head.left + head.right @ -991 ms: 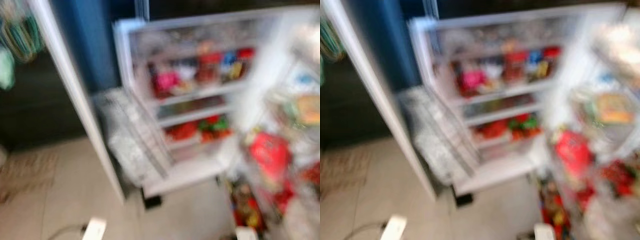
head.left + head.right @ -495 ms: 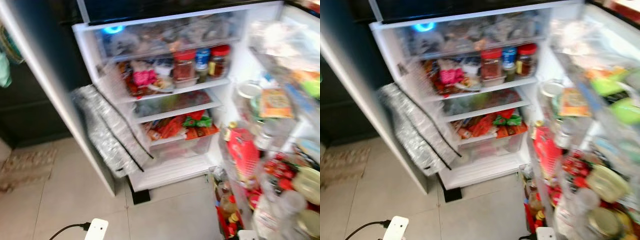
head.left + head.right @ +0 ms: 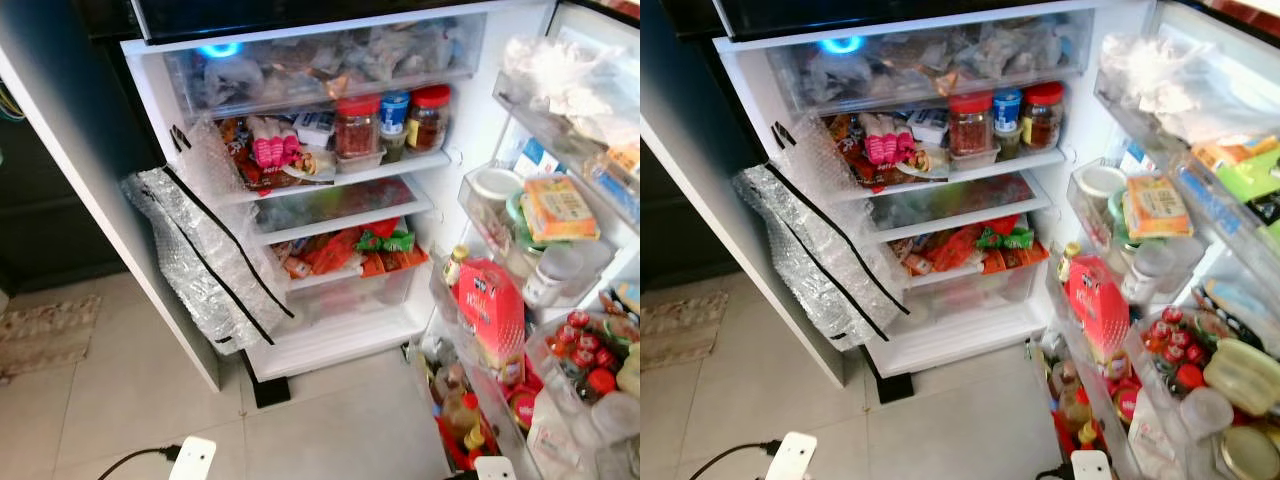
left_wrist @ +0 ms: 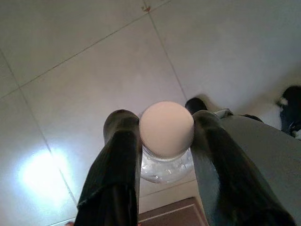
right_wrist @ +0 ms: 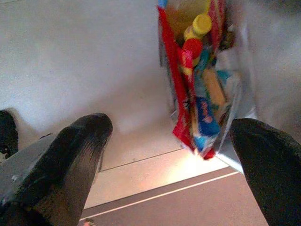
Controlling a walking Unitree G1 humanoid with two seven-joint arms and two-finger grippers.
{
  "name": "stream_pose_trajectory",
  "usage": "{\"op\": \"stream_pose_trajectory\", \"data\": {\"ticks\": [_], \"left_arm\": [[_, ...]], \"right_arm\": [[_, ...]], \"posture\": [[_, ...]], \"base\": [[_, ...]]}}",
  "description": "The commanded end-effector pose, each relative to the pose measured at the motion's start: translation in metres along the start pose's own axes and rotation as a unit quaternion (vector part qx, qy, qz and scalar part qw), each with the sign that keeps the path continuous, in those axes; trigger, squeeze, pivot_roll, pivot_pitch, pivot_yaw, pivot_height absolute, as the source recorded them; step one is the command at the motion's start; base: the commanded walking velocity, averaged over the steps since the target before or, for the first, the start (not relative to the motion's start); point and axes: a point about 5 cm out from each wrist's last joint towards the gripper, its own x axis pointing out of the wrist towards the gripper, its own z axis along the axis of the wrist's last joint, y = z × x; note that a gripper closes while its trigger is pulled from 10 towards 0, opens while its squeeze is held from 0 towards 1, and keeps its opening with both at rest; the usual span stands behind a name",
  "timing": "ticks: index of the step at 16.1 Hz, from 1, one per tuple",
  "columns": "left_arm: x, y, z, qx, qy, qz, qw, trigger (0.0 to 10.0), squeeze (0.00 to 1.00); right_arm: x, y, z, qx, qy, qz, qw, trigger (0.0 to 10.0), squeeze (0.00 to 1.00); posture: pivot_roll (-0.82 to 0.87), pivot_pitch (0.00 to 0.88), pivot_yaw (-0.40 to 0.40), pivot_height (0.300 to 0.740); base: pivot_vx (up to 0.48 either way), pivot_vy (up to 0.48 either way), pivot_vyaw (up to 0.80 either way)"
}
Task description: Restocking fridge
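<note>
My left claw (image 4: 162,141) is clamped on a clear plastic bottle (image 4: 165,162) just under its white cap (image 4: 166,129), one finger at nine o'clock of the neck and the other at three. It hangs low at my side, cap toward the wrist camera and the body pointing down at the pale floor tiles (image 4: 84,70). I judge the bottle light to middling in weight, stiff at the neck but soft in the walls, and smooth enough to slip if damp. The ridged collar under the cap is the right place to hold it, since the fingers catch there instead of squeezing the body.

My right claw (image 5: 171,155) hangs spread wide and empty beside the lowest door bin, where a red packet (image 5: 181,94) and a yellow-capped bottle (image 5: 200,26) stand.

Ahead, the fridge (image 3: 300,30) stands open. Red-lidded jars (image 3: 357,125) sit on the shelf at twelve o'clock, with red and green packets (image 3: 375,250) on a shelf below. The open door (image 3: 560,250) at three o'clock is crowded with tubs, small bottles and a red carton (image 3: 492,310). A sheet of bubble wrap (image 3: 205,260) hangs off the frame at nine o'clock. Space looks tight, so the bottle will need to go in upright.
</note>
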Motion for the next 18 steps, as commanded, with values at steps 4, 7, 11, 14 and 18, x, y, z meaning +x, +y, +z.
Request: {"op": "stream_pose_trajectory", "data": {"ticks": [4,7,11,14,18], "left_arm": [[-0.001,0.002,-0.008,0.0,0.012,0.001,1.0,10.0,0.0],[-0.001,0.002,-0.008,0.0,0.012,0.0,1.0,10.0,0.0],[-0.002,0.001,0.002,-0.006,-0.05,0.001,0.999,10.0,0.0],[-0.004,0.002,0.012,0.006,-0.106,0.006,0.994,10.0,0.0],[-0.017,0.01,0.124,-0.016,-0.328,0.011,0.945,10.0,0.0]], "right_arm": [[0.0,0.001,0.002,-0.029,-0.007,-0.019,0.999,10.0,0.0],[0.0,0.002,0.001,-0.029,-0.004,-0.015,0.999,10.0,0.0],[0.0,0.003,0.0,-0.02,0.001,0.006,1.0,10.0,0.0],[0.0,0.004,-0.001,-0.003,0.003,0.019,1.0,10.0,0.0],[0.001,0.004,0.004,0.006,0.002,0.03,1.0,10.0,0.0]], "posture": [[0.02,0.032,0.022,0.74],[0.02,0.033,0.023,0.74],[0.04,0.035,0.017,0.74],[0.03,0.035,0.02,0.74],[0.01,0.035,0.029,0.74]], "base": [[0.0,-0.36,0.0],[0.0,-0.361,0.0],[0.0,-0.083,0.0],[0.0,0.0,0.0],[0.0,0.0,0.0]]}}
